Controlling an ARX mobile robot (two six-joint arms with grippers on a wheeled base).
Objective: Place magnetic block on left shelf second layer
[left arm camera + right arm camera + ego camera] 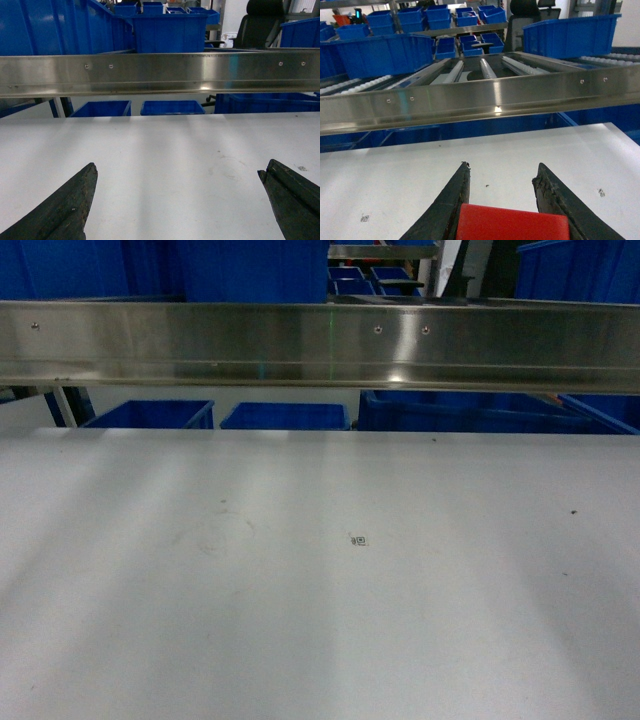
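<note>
The white tabletop [320, 620] fills the lower part of the head view, bare but for a tiny printed marker near its centre, and a long steel beam [320, 340] crosses above it at twelve o'clock with blue bins [150, 415] behind. From the right wrist, the beam fronts a rack tier of white roller rails [490, 67] running away toward twelve o'clock, with a large blue tote [382, 52] at ten o'clock and another at two o'clock (whether this tier is the left shelf's second layer cannot be told from here). The left end effector [177, 200] is spread wide and holds nothing, hanging over the tabletop. The right end effector [502, 200] pinches the red block [512, 225] between its two dark fingers, the block sitting at six o'clock in that view, its visible face lying crosswise between them. The right arm already carries the block, so the coming move likely turns on lifting it over the beam, which lies dead ahead.
</note>
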